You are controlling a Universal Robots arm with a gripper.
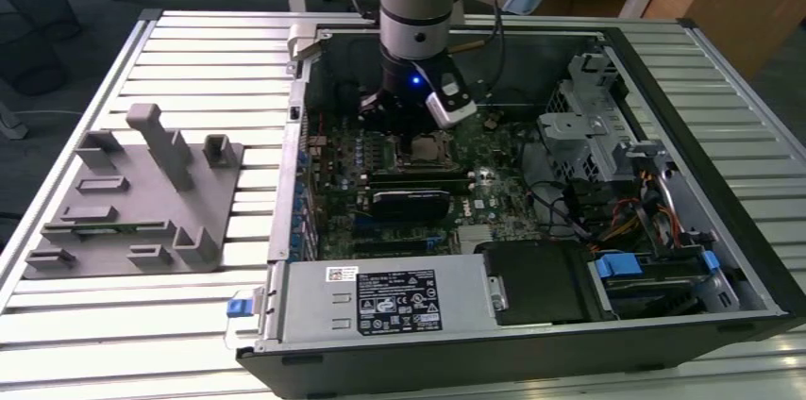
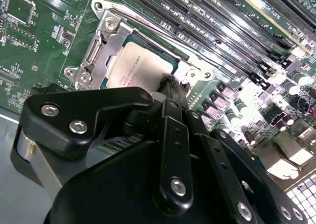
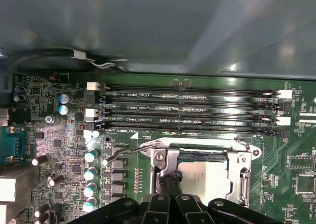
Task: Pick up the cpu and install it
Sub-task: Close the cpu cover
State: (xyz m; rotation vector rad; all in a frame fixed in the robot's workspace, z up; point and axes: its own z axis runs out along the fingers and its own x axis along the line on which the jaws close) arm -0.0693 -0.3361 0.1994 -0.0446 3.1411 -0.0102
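The cpu (image 2: 140,66) (image 3: 212,177) lay flat inside the metal socket frame (image 2: 101,41) (image 3: 163,157), silvery top up. The frame hemmed its edges closely. The gripper (image 2: 170,83) (image 3: 169,180) had its fingers drawn together, tips at one edge of the chip. Its black body hid that edge in both wrist views, so contact could not be made out. The memory slots (image 3: 187,110) ran just beside the frame. In the exterior view the arm stood inside the open computer case (image 1: 529,362), whose walls ringed the board. On the slatted surface (image 1: 189,325), a grey fixture (image 1: 139,202) sat well apart on the exterior view's left.
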